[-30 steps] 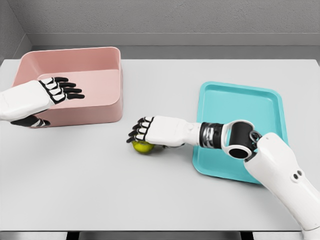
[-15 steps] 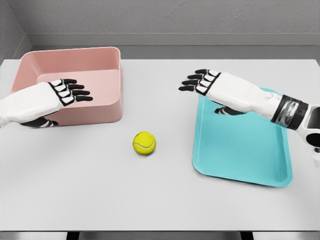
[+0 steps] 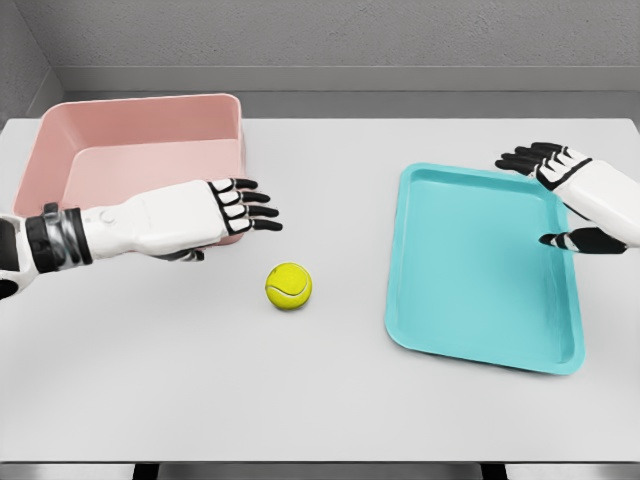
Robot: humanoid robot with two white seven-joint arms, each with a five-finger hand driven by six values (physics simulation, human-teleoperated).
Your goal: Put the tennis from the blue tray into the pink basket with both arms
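A yellow-green tennis ball [image 3: 288, 286] lies on the white table between the pink basket [image 3: 60, 152] and the blue tray [image 3: 480, 268]. My left hand [image 3: 232, 213] reaches in from the left, flat and open, just above and left of the ball, in front of the basket's near right corner. It does not touch the ball. My right hand [image 3: 556, 190] hovers open over the tray's far right edge, holding nothing. Nothing lies in the tray or in the basket.
The white table [image 3: 320, 390] stretches wide in front of the ball. A grey wall runs behind the table's far edge.
The right hand let go of the ball and pulled back right across the tray. The left hand moved right from the basket toward the ball. The ball stays put.
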